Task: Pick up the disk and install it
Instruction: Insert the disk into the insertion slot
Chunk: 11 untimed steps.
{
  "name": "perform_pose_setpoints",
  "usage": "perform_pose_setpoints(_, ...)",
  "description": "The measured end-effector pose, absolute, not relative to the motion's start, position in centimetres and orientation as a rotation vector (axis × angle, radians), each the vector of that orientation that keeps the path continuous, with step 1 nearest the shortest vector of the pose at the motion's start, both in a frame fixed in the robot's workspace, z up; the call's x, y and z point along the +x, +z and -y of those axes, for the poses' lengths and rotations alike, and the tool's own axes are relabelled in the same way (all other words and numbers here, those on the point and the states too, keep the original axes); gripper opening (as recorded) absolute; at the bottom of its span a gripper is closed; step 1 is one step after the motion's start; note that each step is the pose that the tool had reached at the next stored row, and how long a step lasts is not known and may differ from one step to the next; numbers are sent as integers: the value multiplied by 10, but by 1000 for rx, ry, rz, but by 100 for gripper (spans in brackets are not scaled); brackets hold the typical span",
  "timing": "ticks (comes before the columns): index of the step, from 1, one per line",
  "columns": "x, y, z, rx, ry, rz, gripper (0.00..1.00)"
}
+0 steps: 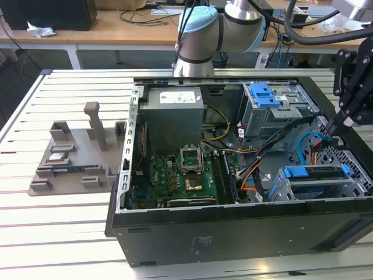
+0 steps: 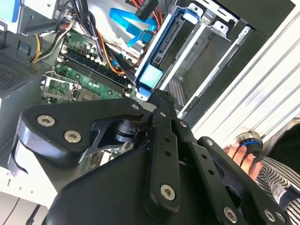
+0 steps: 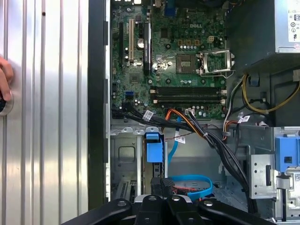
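Observation:
The disk point(image 1: 317, 173) stands on edge in the metal drive cage at the near corner of the open computer case, on the exterior view's right, its blue carrier frame along the top. The carrier's blue end tab shows in both wrist views point(image 2: 151, 75) point(image 3: 153, 147). My gripper point(image 1: 331, 129) hangs just above and behind the cage with its black fingers drawn together and nothing between them. Its tip point(image 2: 161, 97) point(image 3: 160, 182) sits close to the blue tab, apart from it.
Blue and orange cables point(image 1: 312, 143) loop beside the cage under my gripper. The motherboard point(image 1: 180, 181) and power supply point(image 1: 175, 111) fill the case's left half. A blue ribbed latch point(image 1: 265, 93) tops the far bay. A grey fixture point(image 1: 76, 157) sits on the slatted table. A person's hand point(image 2: 236, 152) rests outside the case.

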State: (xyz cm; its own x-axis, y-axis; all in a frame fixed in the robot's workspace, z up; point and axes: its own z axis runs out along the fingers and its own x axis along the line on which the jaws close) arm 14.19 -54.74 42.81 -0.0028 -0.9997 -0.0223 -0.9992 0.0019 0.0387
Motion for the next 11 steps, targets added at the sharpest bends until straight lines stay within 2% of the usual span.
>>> perform_pose_setpoints(11,153,420,542,2208,-72,2213,11)
